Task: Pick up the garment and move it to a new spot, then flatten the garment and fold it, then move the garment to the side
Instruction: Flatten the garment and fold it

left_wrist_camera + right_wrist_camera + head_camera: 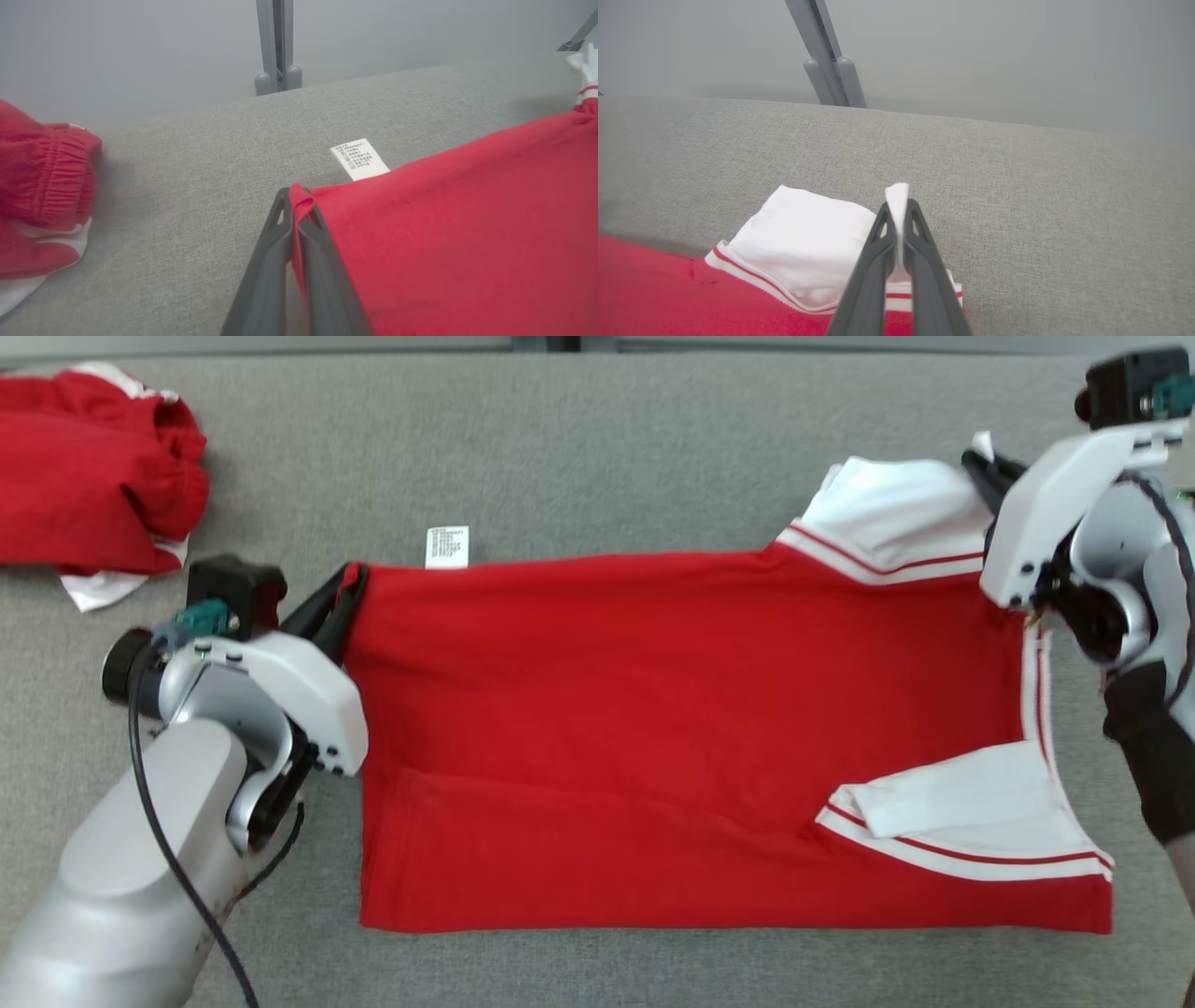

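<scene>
Red garment (653, 737) is lying lengthwise between arms; left gripper (349, 581) clamping hem corner (302, 199), right gripper (977, 465) clamping white sleeve (896, 504).

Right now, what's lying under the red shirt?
Grey fabric surface shows around the red shirt; a white care label pokes out at its far edge. Anything beneath is covered.

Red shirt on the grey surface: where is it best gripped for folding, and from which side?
Probably the two far-edge corners, as gripped now: left tool shut on the hem corner, right tool on the white sleeve tip. The shirt lies flat, so come in low from its outer ends, where edges pinch freely.
</scene>
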Robot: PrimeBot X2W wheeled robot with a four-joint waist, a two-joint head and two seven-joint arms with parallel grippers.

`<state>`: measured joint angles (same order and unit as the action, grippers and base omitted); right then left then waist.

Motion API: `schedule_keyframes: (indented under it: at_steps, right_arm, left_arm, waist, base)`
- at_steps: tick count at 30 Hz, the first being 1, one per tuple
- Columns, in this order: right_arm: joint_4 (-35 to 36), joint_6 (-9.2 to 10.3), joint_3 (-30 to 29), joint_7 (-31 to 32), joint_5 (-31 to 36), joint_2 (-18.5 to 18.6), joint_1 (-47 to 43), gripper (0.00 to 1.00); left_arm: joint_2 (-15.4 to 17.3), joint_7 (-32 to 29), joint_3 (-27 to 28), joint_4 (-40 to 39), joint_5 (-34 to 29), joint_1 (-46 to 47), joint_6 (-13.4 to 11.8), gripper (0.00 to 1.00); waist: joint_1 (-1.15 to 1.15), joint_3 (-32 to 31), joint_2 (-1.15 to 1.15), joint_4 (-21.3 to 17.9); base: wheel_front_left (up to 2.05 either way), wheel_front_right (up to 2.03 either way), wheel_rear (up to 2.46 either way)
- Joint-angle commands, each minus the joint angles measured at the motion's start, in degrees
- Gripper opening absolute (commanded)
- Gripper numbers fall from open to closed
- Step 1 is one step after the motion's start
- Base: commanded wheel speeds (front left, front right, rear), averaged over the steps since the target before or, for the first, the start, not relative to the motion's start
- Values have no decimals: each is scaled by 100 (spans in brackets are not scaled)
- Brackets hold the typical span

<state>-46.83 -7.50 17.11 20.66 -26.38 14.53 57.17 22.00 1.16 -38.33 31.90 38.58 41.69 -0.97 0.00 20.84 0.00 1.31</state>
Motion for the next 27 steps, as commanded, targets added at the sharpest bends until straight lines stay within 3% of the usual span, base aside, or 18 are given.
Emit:
schedule_keyframes:
  at_steps: [1,8,14,27]
  right_arm:
    - [253,0,105,-92,-227,107,-292,0]
    - [1305,1,415,-229,-886,401,-1410,0]
    - [2100,1,313,-305,-1095,536,-2285,0]
    - [3336,0,-385,-143,-924,307,-3724,0]
  left_arm:
    - [103,49,33,-119,63,-206,-52,0]
    - [414,92,112,-843,239,-992,-246,0]
    - [716,131,150,-1620,307,-1741,-545,0]
    - [1145,317,224,-2883,287,-3018,-1286,0]
  waist:
    - [0,-276,0,-183]
    - [0,-718,0,-420]
    - [0,-922,0,-587]
    - [0,-887,0,-662]
  base:
    - [0,0,0]
    - [0,0,0]
    - [0,0,0]
    - [0,0,0]
